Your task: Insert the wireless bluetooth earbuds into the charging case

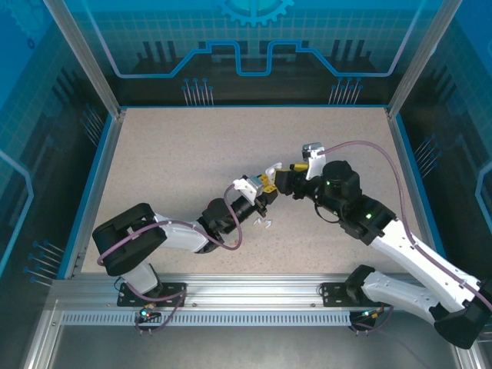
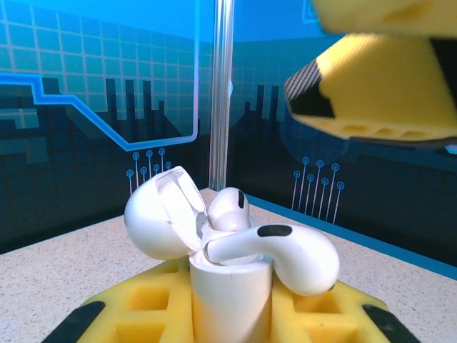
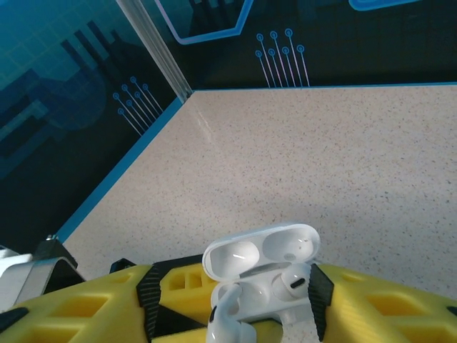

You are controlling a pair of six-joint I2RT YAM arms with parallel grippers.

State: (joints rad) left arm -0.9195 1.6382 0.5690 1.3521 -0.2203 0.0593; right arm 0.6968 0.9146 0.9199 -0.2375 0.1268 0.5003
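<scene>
My left gripper is shut on a white charging case, held upright above the table with its lid swung open. One white earbud sits in its slot. A second white earbud lies slanted across the case's mouth, its stem at the free slot and its head hanging over the rim. My right gripper hovers close above the case with its yellow fingers apart, holding nothing.
Small white earbuds lie on the speckled table just below the two grippers. Blue-edged patterned walls with metal posts enclose the table. The two arms meet at the table's middle.
</scene>
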